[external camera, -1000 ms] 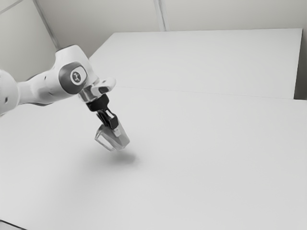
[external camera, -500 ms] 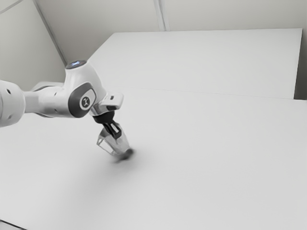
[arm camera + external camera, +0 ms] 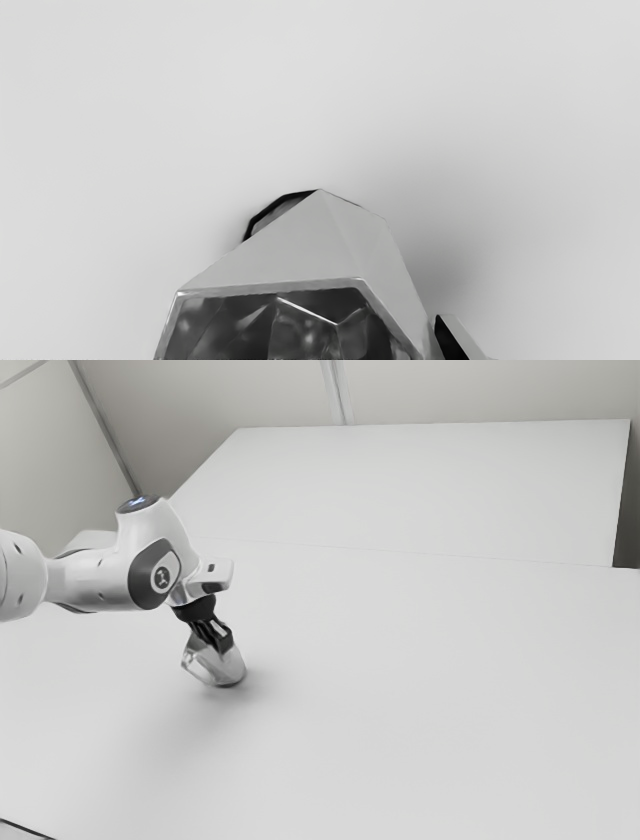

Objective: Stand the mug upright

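The mug (image 3: 208,663) is shifting toward the exterior view's left. The pincer (image 3: 224,646) is clamping it, tilted, between its fingers (image 3: 446,340).

Your white, smooth-shelled Franka arm with dark grey joint covers (image 3: 95,581) enters from the exterior view's left, its forearm running nearly level to a rounded white wrist (image 3: 156,555). A dark round cap (image 3: 138,504) tops that wrist. Below it, your black two-finger gripper (image 3: 224,644) points down at a slant, tipped toward the exterior view's right, its fingers clamped with a gap between them. In your wrist view, one angular fingertip, black on one face and light grey on another (image 3: 448,341), shows at the edge.
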You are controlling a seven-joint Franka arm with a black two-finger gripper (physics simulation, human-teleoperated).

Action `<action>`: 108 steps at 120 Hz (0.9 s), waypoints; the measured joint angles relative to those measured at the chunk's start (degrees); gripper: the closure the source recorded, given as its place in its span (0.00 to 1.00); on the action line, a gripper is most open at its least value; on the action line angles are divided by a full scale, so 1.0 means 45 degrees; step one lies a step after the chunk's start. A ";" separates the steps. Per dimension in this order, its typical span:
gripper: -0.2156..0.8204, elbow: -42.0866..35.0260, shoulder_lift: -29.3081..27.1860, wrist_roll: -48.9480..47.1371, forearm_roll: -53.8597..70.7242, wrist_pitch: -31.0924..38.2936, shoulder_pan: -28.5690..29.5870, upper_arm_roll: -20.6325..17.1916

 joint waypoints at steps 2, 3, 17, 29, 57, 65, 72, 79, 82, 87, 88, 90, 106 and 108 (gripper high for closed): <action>0.76 0.0001 0.0002 0.0003 -0.0009 -0.0003 0.0003 -0.0006; 0.74 0.0002 0.0003 0.0005 -0.0014 -0.0004 0.0001 -0.0009; 0.52 0.0002 0.0003 0.0026 -0.0051 -0.0016 -0.0172 -0.0039; 0.40 0.0001 0.0005 0.0042 -0.0064 -0.0023 -0.0520 -0.0043; 0.27 0.0571 -0.0880 0.0071 -0.0019 -0.0445 -0.1508 -0.0026; 0.26 0.0820 -0.1165 0.0074 0.0065 -0.0730 -0.1552 -0.0018; 0.24 0.1068 -0.1345 0.0072 0.0155 -0.1011 -0.1402 -0.0009; 0.24 0.1441 -0.1448 0.0047 0.0219 -0.1370 -0.1252 -0.0019; 0.23 0.1613 -0.1478 0.0030 0.0240 -0.1540 -0.1221 -0.0028; 0.23 0.1865 -0.1557 0.0001 0.0269 -0.1820 -0.1205 -0.0053; 0.23 0.1917 -0.1576 -0.0004 0.0275 -0.1877 -0.1205 -0.0060; 0.23 0.2052 -0.1624 -0.0015 0.0304 -0.2002 -0.1179 -0.0113; 0.22 0.2813 -0.1914 -0.0092 0.0462 -0.2908 -0.1278 -0.0333; 0.22 0.2910 -0.1928 -0.0102 0.0476 -0.3018 -0.1277 -0.0339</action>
